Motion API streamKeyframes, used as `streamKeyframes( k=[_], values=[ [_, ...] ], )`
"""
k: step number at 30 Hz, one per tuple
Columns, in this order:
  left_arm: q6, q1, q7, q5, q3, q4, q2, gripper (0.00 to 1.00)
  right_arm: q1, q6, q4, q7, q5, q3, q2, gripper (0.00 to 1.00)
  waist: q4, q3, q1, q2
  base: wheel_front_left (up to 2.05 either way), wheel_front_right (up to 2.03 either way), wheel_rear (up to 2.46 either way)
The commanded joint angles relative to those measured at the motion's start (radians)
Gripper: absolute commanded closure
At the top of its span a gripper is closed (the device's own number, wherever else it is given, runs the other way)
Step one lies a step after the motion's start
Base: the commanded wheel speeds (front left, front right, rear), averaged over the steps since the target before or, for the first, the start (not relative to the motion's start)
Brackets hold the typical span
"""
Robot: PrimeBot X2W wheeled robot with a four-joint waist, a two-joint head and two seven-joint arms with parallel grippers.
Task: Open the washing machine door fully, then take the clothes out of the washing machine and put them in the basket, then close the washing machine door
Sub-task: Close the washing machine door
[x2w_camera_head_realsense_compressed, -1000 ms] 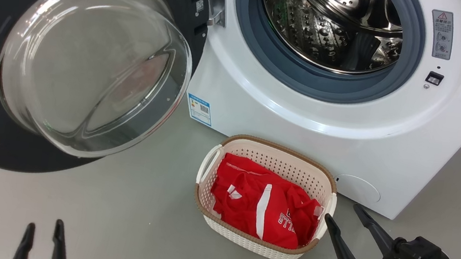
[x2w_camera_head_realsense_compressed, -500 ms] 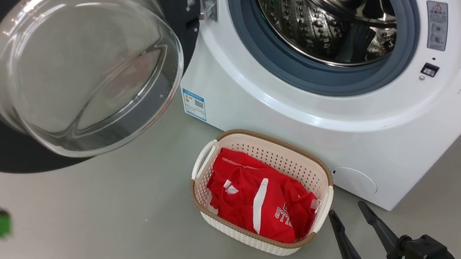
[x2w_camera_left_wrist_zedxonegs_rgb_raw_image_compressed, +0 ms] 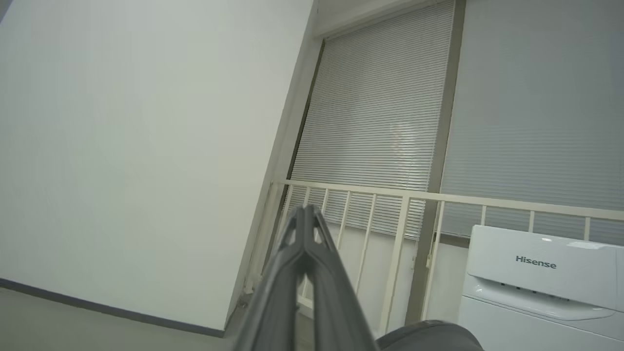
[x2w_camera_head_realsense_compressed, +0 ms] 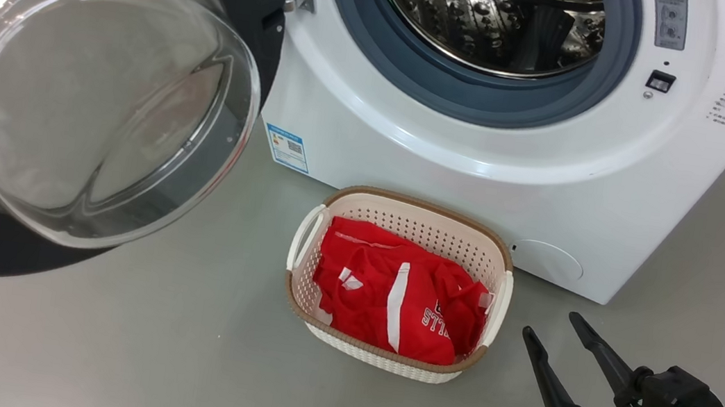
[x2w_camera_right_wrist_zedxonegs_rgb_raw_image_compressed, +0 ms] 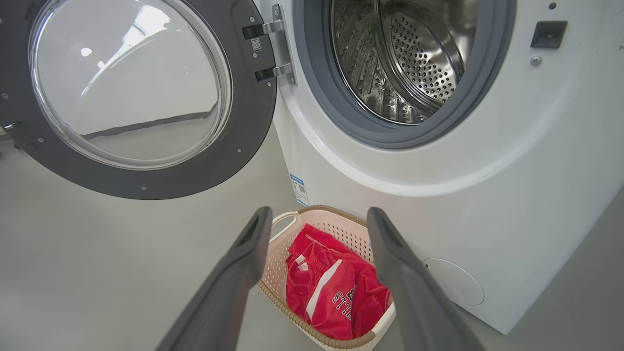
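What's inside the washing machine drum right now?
The drum shows bare perforated steel, nothing lying in what's visible; its lowest front part is hidden behind the grey gasket, and its top is cut off.

Drum mouth [x2w_camera_head_realsense_compressed: 485, 16] — open to the front inside its grey gasket [x2w_camera_head_realsense_compressed: 474, 99]; washing machine door [x2w_camera_head_realsense_compressed: 90, 90] swung wide to the left, glass bowl bulging out over the floor [x2w_camera_head_realsense_compressed: 141, 342]; basket [x2w_camera_head_realsense_compressed: 383, 364] just before the washing machine [x2w_camera_head_realsense_compressed: 412, 147], below the mouth — top open, the clothes [x2w_camera_head_realsense_compressed: 386, 291] lying low inside; bare floor between door and basket; right gripper [x2w_camera_head_realsense_compressed: 551, 324] near the basket's right end.
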Motion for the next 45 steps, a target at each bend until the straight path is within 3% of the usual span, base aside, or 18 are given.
streamKeyframes(
  k=[1, 11, 18, 24, 34, 45],
  values=[
    [-0.009, -0.037, 0.017, -0.012, 0.023, 0.007, 0.074, 1.0, -0.029, 0.002, -0.026, -0.012, -0.006, 0.013, -0.014, 0.0, -0.006, 0.007, 0.0, 0.0, 0.0, 0.0, 0.0],
    [-0.002, -0.277, 0.377, -0.248, 0.033, 0.452, 0.197, 1.0, -0.039, 0.002, -0.028, -0.012, -0.008, 0.019, -0.023, 0.0, -0.015, 0.036, 0.0, 0.0, 0.0, 0.0, 0.0],
    [0.022, -0.346, 0.696, -0.353, 0.03, 0.606, 0.233, 1.0, -0.04, 0.002, -0.028, -0.012, -0.009, 0.023, -0.031, 0.0, -0.01, 0.051, 0.0, 0.0, 0.0, 0.0, 0.0],
    [0.043, -0.346, 0.83, -0.391, 0.027, 0.617, 0.233, 1.0, -0.044, 0.002, -0.03, -0.012, -0.009, 0.027, -0.036, 0.0, -0.008, 0.063, 0.0, 0.0, 0.0, 0.0, 0.0],
    [0.068, -0.277, 0.959, -0.427, 0.02, 0.528, 0.2, 1.0, -0.051, 0.002, -0.03, -0.012, -0.006, 0.029, -0.042, 0.0, -0.008, 0.067, 0.0, 0.0, 0.0, 0.0, 0.0],
    [0.052, -0.177, 1.109, -0.47, -0.003, 0.376, 0.175, 1.0, -0.051, 0.002, -0.03, -0.012, -0.007, 0.022, -0.043, 0.0, 0.0, 0.065, 0.0, 0.0, 0.0, 0.0, 0.0]
  ],
)
